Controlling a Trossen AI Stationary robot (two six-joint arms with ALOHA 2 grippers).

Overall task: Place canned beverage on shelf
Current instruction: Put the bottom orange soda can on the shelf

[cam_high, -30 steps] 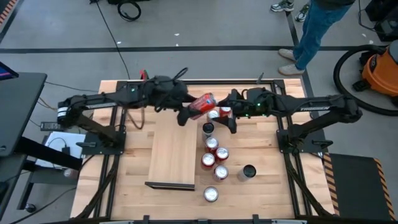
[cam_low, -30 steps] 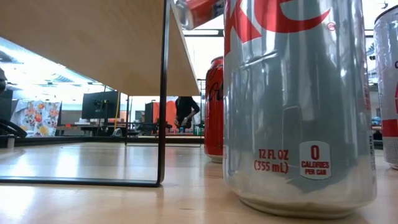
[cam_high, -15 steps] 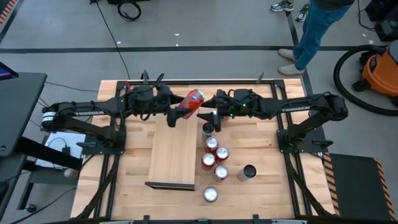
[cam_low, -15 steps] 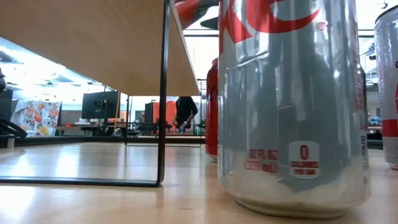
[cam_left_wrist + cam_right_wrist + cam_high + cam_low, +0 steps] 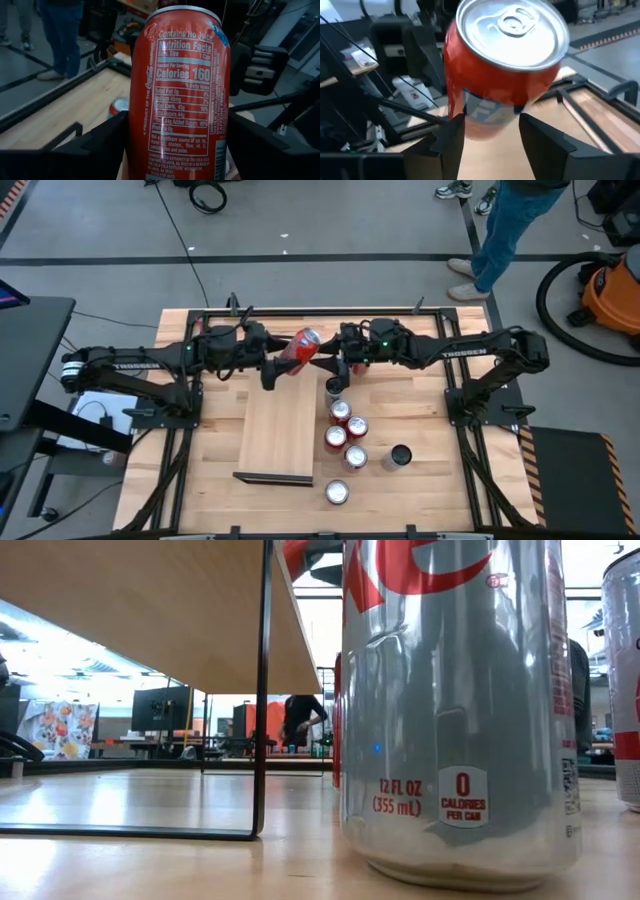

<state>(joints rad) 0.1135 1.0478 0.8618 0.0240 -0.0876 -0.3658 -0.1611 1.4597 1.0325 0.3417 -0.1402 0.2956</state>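
We hold the red can (image 5: 303, 346) in our left gripper (image 5: 283, 358), clamped around it, above the shelf's (image 5: 278, 430) far end; our right gripper (image 5: 333, 357) is closing on it too; placing remains.

Overhead, table-level and 2 wrist views share the red can (image 5: 302, 346).

Grey floor (image 5: 330, 230), orange vacuum (image 5: 612, 292), perhaps desks
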